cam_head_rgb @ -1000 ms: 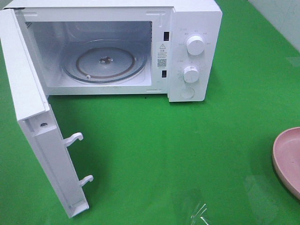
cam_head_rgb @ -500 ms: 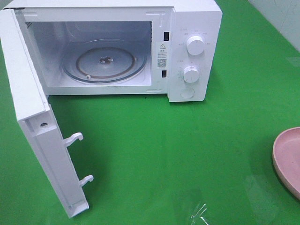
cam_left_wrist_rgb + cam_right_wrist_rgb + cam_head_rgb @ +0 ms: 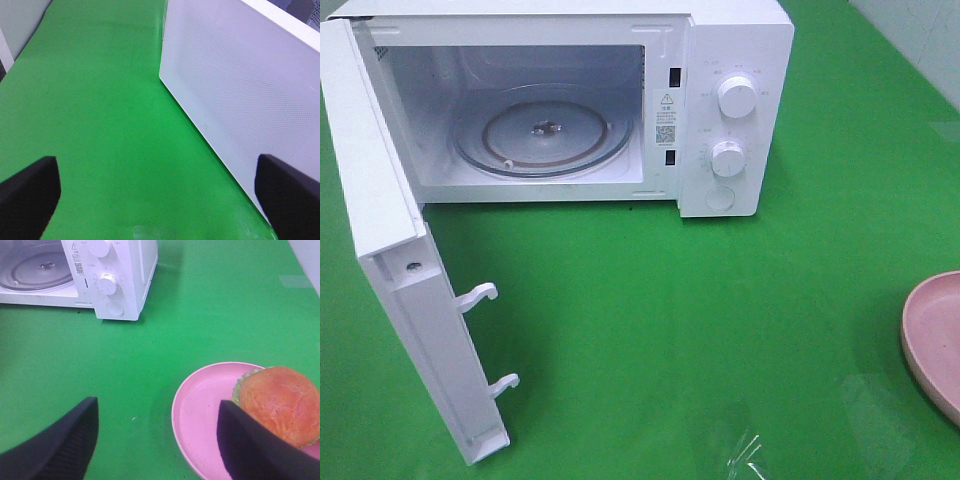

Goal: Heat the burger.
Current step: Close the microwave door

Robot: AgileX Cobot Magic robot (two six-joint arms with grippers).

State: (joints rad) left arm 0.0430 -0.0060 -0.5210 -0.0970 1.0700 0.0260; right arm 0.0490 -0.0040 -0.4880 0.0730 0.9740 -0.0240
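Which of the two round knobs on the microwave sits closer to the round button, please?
The lower knob: it sits directly above the button, while the upper knob is farther up the panel.

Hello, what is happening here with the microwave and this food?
A two-armed robot is preparing to heat a burger. The microwave stands with its door swung open and its glass turntable bare. The burger sits on a pink plate on the green table, to the right of the microwave. The right gripper is open above the plate's near edge, holding nothing. The left gripper is wide open by the outer face of the door. Nothing is grasped yet.
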